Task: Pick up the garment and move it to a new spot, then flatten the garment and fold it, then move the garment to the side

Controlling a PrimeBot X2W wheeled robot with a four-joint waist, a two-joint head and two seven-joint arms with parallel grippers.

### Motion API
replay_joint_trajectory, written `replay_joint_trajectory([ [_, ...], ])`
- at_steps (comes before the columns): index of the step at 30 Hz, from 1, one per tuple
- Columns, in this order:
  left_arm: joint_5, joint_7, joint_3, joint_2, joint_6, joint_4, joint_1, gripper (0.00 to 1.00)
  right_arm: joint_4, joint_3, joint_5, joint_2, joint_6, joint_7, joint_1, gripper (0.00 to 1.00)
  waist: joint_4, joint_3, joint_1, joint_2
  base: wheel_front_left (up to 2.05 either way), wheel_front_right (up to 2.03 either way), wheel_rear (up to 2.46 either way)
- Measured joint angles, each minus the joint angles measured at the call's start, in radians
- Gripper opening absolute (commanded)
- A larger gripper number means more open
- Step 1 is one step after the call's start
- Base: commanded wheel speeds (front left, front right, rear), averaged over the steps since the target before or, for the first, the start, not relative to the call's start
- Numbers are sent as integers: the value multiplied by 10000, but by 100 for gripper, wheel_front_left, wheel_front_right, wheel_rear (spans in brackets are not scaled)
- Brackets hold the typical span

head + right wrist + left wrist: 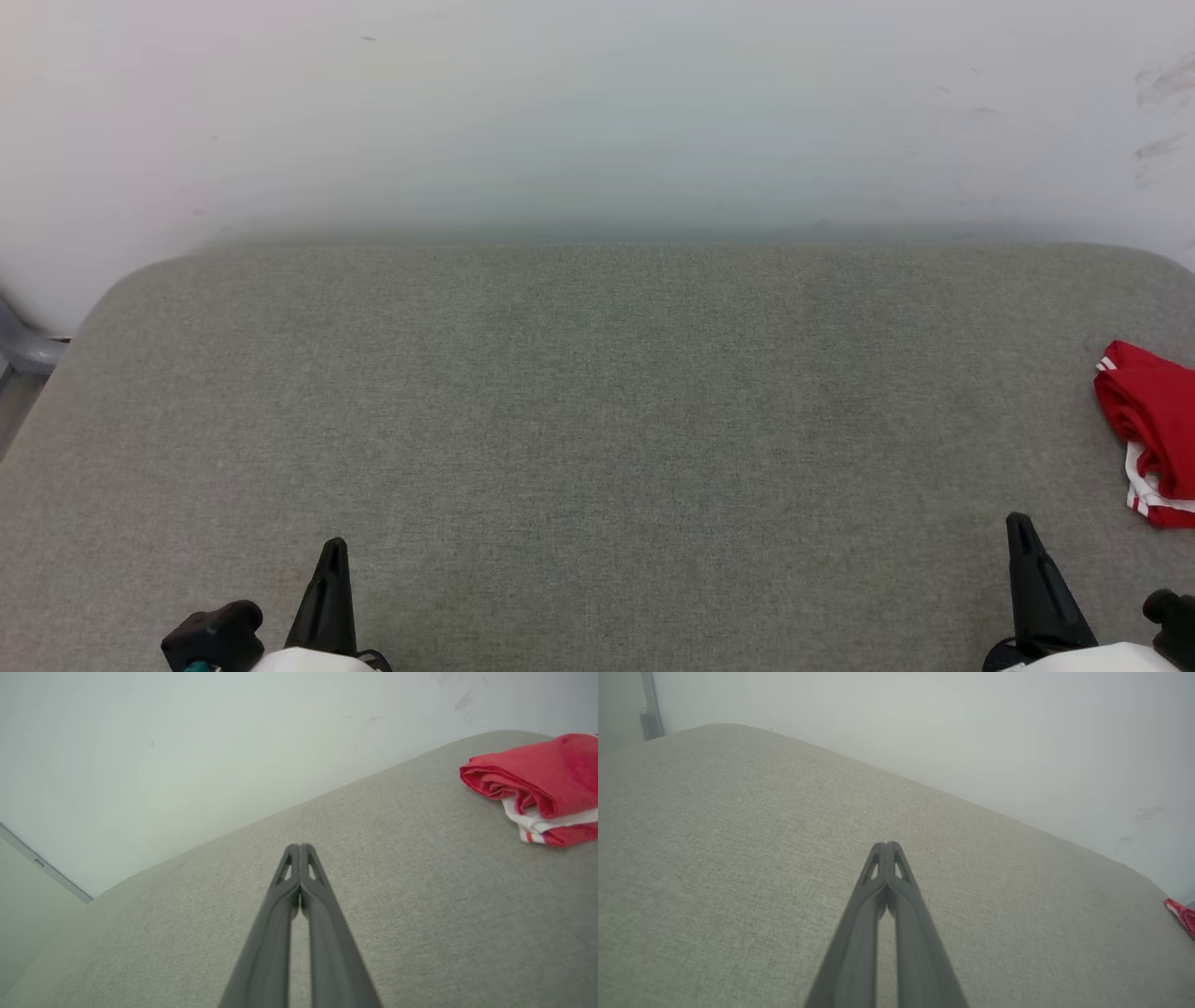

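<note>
Now, if you look at the head view, you find the garment (1153,429) at the far right edge of the grey fabric surface (597,420), partly cut by the border of the picture. It lies there as a loose bundle, red outside, with white cloth and red-white striped trim coming out at its lower side. The left gripper (332,546) rises from the lower left and the right gripper (1019,521) from the lower right, well apart from each other. The right gripper is near the garment but does not touch it; a strip of bare surface lies between them.

In the left wrist view you see the left gripper (887,845) with its two dark fingers pressed together at the tips, over bare fabric. A small red corner of the garment (1183,913) shows at the right border, well apart from the fingers.

In the right wrist view the right gripper (299,847) also has its fingers pressed together tip to tip. The garment (542,777) is at the upper right there, rolled in thick folds, the white part and the striped trim under the red roll.

Behind the surface stands a pale wall (597,112) with some dark marks on its right part.
</note>
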Motion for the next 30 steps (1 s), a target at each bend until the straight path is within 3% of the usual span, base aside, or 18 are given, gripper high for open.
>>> replay_joint_trajectory([
  [30, -4765, 1139, 403, -8, -470, 472, -816, 0, 516, -56, 4464, 12, -2, 1141, -896, 0, -50, 92, 0, 0, 0, 0, 0],
])
